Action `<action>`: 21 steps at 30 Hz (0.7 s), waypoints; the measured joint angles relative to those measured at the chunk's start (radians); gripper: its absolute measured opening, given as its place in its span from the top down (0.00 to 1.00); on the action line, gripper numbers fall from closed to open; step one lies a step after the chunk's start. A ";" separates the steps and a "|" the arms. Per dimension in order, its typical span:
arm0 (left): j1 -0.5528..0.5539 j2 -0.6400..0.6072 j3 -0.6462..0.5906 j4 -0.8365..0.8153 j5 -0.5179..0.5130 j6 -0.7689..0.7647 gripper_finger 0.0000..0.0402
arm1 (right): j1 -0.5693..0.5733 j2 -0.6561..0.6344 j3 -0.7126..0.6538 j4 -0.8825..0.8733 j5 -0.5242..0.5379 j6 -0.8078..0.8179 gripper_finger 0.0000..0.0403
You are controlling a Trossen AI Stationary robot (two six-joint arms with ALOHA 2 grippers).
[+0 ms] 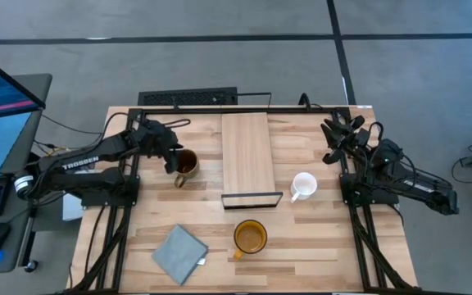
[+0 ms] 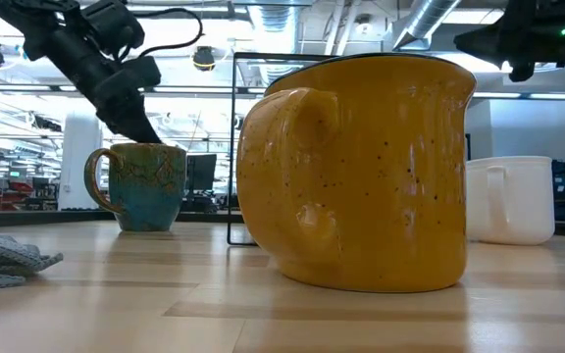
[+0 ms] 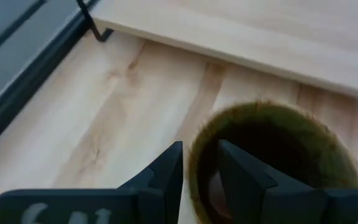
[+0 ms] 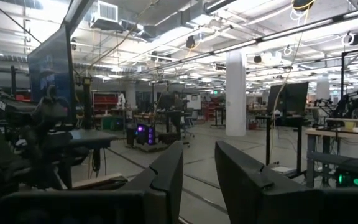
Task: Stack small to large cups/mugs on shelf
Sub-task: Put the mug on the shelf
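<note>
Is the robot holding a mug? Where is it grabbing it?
No. The left gripper is part open around the brown mug's rim, one finger inside and one outside. The right gripper holds nothing.

Open industrial lab: exposed ceiling ducts (image 4: 142, 31), workbenches (image 4: 340, 134), monitor (image 4: 51, 68).

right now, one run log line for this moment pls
left end effector: part open around brown mug rim | right end effector: idle, raised at table's right | shelf: bare | white mug, yellow mug: on table
</note>
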 joint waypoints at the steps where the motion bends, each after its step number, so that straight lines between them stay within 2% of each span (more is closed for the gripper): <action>1: 0.000 0.000 0.002 -0.013 0.004 0.002 0.77 | 0.000 0.000 0.000 0.000 0.000 0.000 0.71; 6: -0.001 0.000 0.030 -0.079 0.024 -0.082 0.77 | 0.000 0.000 0.000 0.000 0.000 -0.001 0.71; 11: -0.001 -0.003 0.083 -0.078 -0.017 -0.076 0.77 | 0.000 0.000 0.000 0.000 0.000 -0.034 0.71; 14: 0.000 -0.003 0.138 -0.104 0.016 -0.117 0.77 | 0.000 0.000 0.000 0.000 0.000 -0.035 0.71; 21: -0.013 -0.003 0.316 -0.462 0.134 -0.507 0.77 | 0.000 0.000 0.000 0.000 0.000 -0.035 0.71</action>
